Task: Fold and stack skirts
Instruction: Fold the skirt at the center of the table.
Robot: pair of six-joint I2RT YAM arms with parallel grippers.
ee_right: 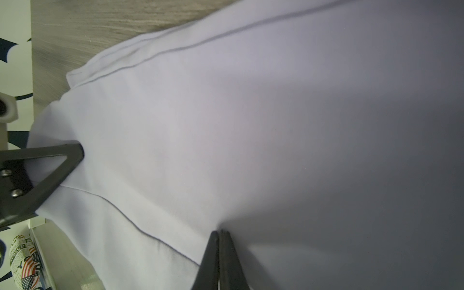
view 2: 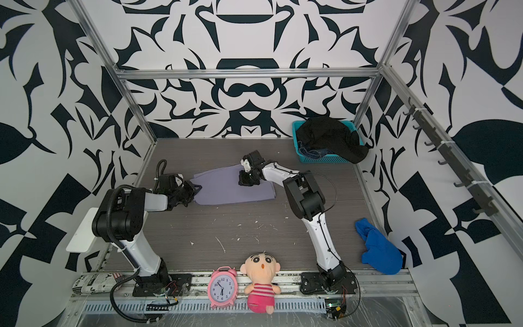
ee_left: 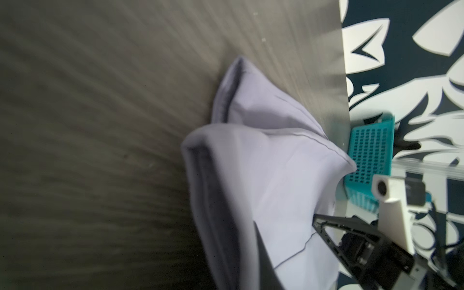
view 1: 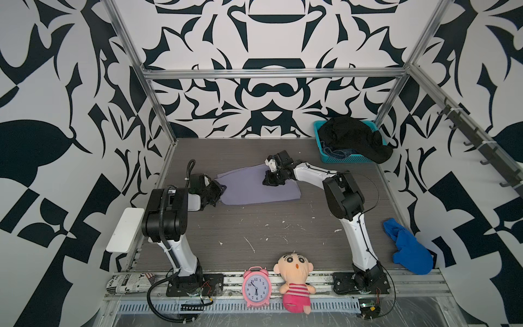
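The lavender skirt [view 1: 249,188] [view 2: 226,191] lies partly folded in the middle of the table. My left gripper [view 1: 221,189] [view 2: 197,188] is at its left edge, shut on the cloth. In the left wrist view the skirt [ee_left: 276,175] rises in a fold around the left gripper [ee_left: 258,238]. My right gripper [view 1: 267,183] [ee_right: 220,232] is shut, its tips pressed onto the skirt's top near the right end. The black skirt [view 1: 351,136] hangs over the teal basket [view 1: 321,133] at the back right. The denim skirt [view 1: 339,153] lies beneath it.
A royal-blue cloth [view 1: 407,249] lies at the table's right edge. A pink alarm clock [view 1: 256,286], a doll [view 1: 295,280] and a rolled newspaper [view 1: 130,281] line the front rail. A white board [view 1: 124,229] juts out at the left.
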